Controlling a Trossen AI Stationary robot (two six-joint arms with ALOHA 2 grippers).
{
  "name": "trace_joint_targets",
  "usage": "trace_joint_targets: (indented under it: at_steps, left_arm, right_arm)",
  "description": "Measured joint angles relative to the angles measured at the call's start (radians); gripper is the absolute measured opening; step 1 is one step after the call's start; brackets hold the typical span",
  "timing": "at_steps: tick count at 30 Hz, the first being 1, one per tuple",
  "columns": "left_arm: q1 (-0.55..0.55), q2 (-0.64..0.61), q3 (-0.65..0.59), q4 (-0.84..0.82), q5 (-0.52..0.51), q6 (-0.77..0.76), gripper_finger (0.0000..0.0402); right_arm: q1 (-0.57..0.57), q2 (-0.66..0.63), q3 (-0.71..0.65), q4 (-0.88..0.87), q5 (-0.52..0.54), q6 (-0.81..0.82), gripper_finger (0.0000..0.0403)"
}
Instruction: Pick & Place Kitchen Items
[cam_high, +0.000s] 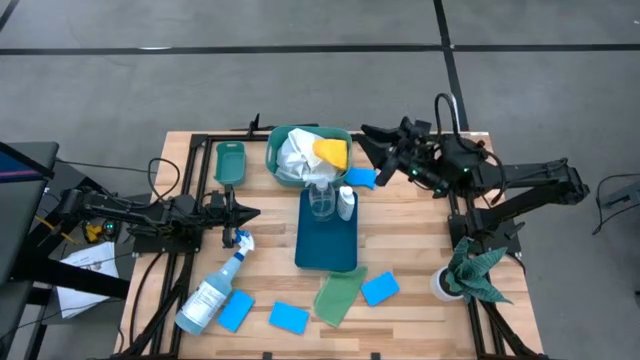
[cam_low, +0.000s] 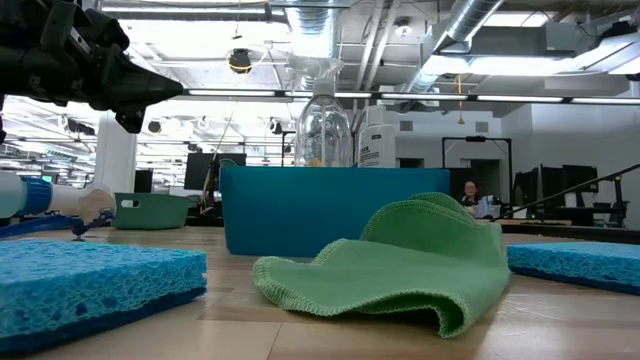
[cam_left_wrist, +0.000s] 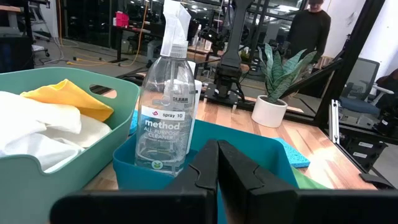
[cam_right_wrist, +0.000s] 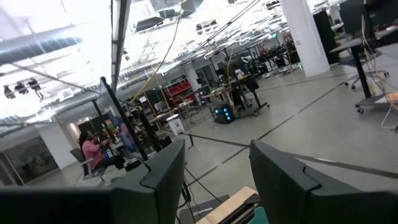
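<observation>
Hovering upper centre of frame over worktop: right claw, spread, nothing between fingers. Left claw clenched, empty, waiting mid left.

Likely next pick: blue sponge just beside teal basket. Descend straight, straddle short sides, clear basket rim and blue tray.

Count:
- sponges: four
- cloths: three, white cloth and yellow cloth in basket, green cloth bottom centre
- bottles: three, clear bottle and white bottle upright in tray, spray bottle lying lower left

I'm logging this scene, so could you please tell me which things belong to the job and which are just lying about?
Job: blue sponges, green cloth, spray bottle, clear bottle, white bottle, yellow cloth, white cloth.
Lying about: potted plant.
</observation>
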Motion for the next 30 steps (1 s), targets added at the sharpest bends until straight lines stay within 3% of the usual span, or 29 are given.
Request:
trace_joint_targets:
  at_steps: [3,11,20,25,30]
  left_arm:
    - [0.0,0.0,0.0,0.0,0.0,0.0,0.0]
    - [0.0,0.0,0.0,0.0,0.0,0.0,0.0]
    - [0.0,0.0,0.0,0.0,0.0,0.0,0.0]
    - [0.0,0.0,0.0,0.0,0.0,0.0,0.0]
    - [0.0,0.0,0.0,0.0,0.0,0.0,0.0]
  right_arm:
    - [0.008,0.0,0.0,-0.002,-0.021,-0.04,0.0173]
    - [0.002,-0.048,0.001,-0.175,-0.309,-0.061,0.0172]
    - [0.007,-0.105,0.0,-0.442,-0.56,-0.07,0.0145]
    - [0.009,-0.129,0.0,-0.486,-0.653,-0.085,0.013]
    - [0.046,-0.142,0.0,-0.513,-0.681,-0.088,0.0122]
